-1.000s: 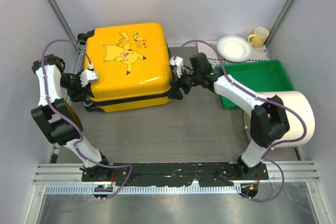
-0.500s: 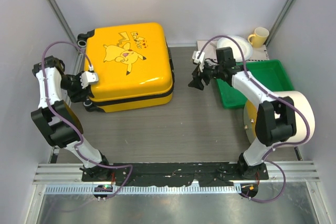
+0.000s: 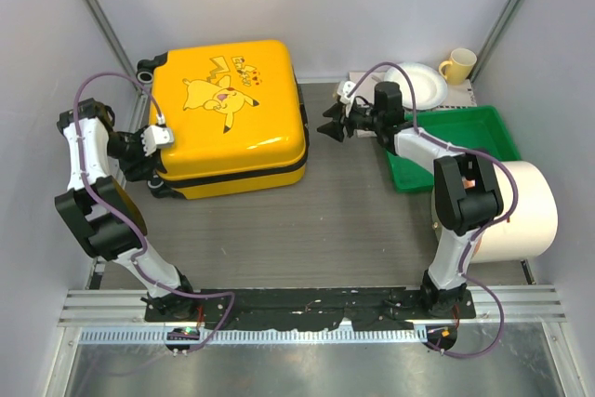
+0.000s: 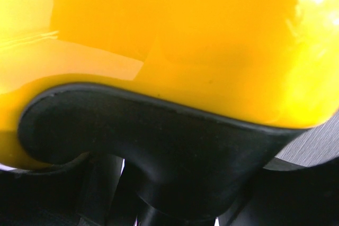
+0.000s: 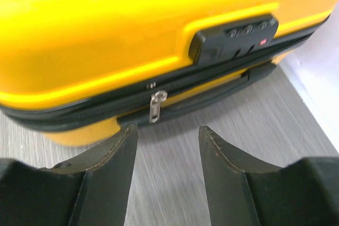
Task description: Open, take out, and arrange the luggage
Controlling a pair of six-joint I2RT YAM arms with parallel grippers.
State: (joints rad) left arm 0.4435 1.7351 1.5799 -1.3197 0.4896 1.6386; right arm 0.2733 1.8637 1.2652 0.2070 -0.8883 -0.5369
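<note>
We saw the luggage [image 3: 228, 118] lying flat and zipped shut near the far left corner of the table [image 3: 316, 230]. Our right gripper [image 3: 327, 125] hung near its right side, fingers partly open, holding nothing. Our left gripper [image 3: 153, 155] was right against its left side; we could not tell its grip.

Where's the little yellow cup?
In the overhead view, the yellow mug sits in the far right corner, just right of the white plate and behind the green tray.
</note>
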